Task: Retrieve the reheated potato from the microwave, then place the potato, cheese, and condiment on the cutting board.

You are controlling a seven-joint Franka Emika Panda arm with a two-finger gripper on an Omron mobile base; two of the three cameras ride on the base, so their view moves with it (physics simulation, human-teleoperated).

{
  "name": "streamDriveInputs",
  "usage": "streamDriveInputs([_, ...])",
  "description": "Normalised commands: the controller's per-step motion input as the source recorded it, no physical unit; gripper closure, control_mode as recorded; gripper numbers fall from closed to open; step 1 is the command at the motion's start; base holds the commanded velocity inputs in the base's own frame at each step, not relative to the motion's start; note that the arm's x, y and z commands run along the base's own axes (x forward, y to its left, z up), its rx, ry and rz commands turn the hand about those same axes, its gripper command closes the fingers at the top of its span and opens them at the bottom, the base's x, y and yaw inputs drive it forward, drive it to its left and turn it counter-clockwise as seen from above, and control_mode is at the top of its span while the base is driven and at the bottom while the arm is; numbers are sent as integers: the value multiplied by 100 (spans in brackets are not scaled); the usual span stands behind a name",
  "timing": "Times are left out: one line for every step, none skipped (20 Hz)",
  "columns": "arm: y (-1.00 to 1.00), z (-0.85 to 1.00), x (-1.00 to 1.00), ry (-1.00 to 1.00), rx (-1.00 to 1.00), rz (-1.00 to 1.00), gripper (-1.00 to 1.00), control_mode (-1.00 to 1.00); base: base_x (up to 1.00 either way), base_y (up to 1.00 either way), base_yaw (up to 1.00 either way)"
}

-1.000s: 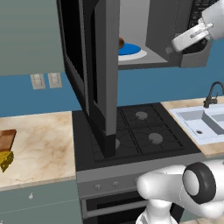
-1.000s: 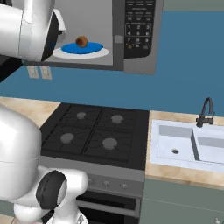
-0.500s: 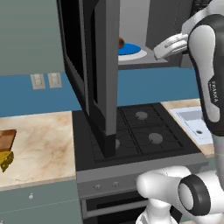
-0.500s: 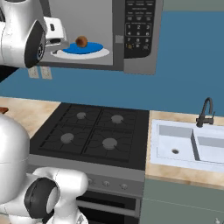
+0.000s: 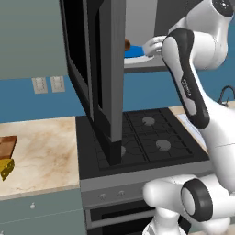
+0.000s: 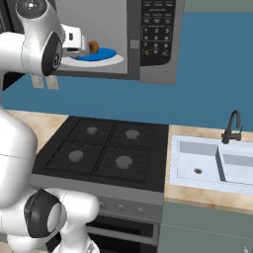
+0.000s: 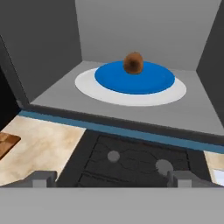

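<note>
The gripper was held level before the microwave mouth with fingers spread wide and empty, evidently to reach the potato, which sat inside the microwave on the blue plate.

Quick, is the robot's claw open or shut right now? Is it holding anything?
Claw: open and empty, at the microwave opening, short of the potato on its blue plate.

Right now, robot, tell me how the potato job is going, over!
Gripper open, at the microwave mouth. Small brown potato on round blue plate inside big black microwave, untouched. Door open, nothing blocking.
</note>
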Motion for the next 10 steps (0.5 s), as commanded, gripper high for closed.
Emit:
streamDriveInputs([0, 0, 83, 0, 3, -11, -100, -100, 0, 0, 0])
streamDriveInputs([0, 0, 81, 0, 2, -10, -100, -100, 0, 0, 0])
streamDriveInputs([0, 0, 81, 0, 2, -9, -100, -100, 0, 0, 0])
streamDriveInputs([0, 0, 76, 0, 2, -7, -100, -100, 0, 0, 0])
streamDriveInputs([0, 0, 74, 0, 2, -5, -100, -100, 0, 0, 0])
streamDriveInputs([0, 0, 79, 0, 2, -5, -100, -100, 0, 0, 0])
streamDriveInputs([4, 0, 76, 0, 1, -4, -100, -100, 0, 0, 0])
streamDriveInputs([7, 0, 78, 0, 1, -3, -100, -100, 0, 0, 0])
streamDriveInputs([5, 0, 79, 0, 0, -3, -100, -100, 0, 0, 0])
streamDriveInputs([4, 0, 79, 0, 0, -2, -100, -100, 0, 0, 0])
